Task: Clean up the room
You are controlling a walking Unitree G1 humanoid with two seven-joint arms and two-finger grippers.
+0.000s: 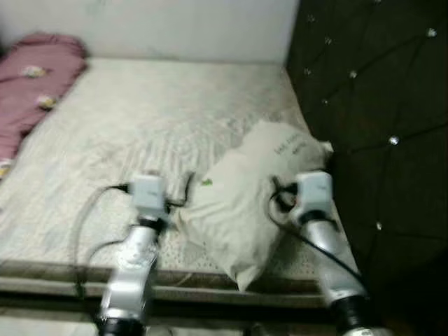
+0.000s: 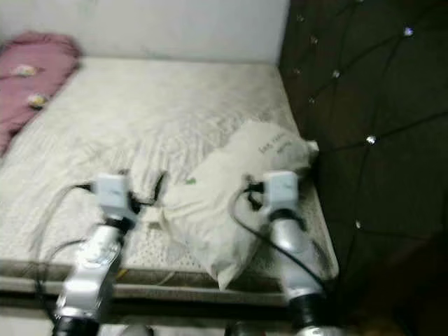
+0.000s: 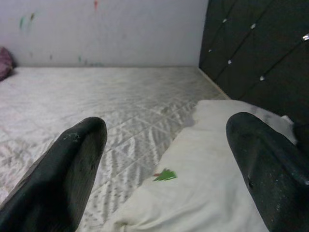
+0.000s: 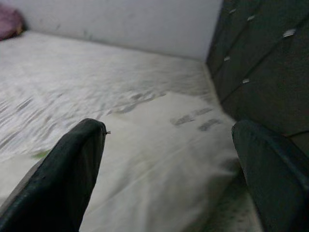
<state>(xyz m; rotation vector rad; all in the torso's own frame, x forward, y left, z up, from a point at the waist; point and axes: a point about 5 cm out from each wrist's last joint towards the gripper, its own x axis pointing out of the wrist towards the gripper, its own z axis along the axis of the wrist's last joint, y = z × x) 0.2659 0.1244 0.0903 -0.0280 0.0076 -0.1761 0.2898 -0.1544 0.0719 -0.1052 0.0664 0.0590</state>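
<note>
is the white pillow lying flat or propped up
Lying flat: the white pillow rests slantwise on the pale quilted mattress beside the dark tufted headboard.

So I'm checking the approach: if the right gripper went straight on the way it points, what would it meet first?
Most likely the white pillow, lying just beneath and ahead of the right gripper, whose jaws are open; depth is unclear.

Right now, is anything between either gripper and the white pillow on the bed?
Nothing visible. The left gripper hovers open just left of, and the right gripper open directly over, the white fabric pillow, which lies on the pale quilted mattress beside the dark tufted headboard.
</note>
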